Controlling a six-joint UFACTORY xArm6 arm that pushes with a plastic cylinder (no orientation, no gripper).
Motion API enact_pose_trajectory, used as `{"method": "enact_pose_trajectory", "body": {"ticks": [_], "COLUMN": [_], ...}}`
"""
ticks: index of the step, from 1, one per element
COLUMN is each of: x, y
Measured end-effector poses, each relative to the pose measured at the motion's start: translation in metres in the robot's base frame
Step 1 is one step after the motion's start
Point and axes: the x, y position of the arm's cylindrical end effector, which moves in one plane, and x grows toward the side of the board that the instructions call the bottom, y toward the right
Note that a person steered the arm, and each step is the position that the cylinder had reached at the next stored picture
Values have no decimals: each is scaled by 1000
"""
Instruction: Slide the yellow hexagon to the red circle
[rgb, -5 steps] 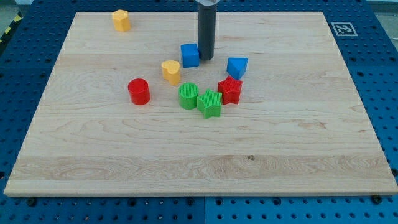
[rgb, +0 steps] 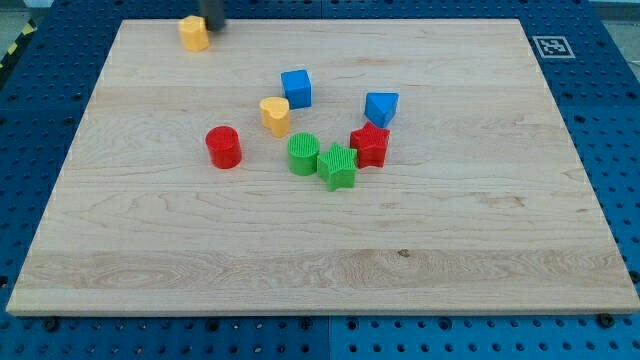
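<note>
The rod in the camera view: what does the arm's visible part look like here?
Only a short stub of my tip shows at the view's top edge: a plain dark grey rod, no cables or markings visible. It sits just to the view's right of the yellow hexagon.

8 blocks on board: 2 yellow (hexagon (rgb: 194, 32), heart (rgb: 275, 115)), 2 blue (cube (rgb: 296, 88), triangle-ish (rgb: 380, 107)), 2 red (circle (rgb: 224, 147), star (rgb: 370, 145)), 2 green (circle (rgb: 303, 154), star (rgb: 338, 166)).
</note>
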Motion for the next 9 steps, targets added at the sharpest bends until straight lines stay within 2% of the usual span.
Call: {"method": "enact_pose_trajectory", "body": {"ticks": [3, 4, 9], "x": [13, 20, 94], "y": [-15, -2, -11]}}
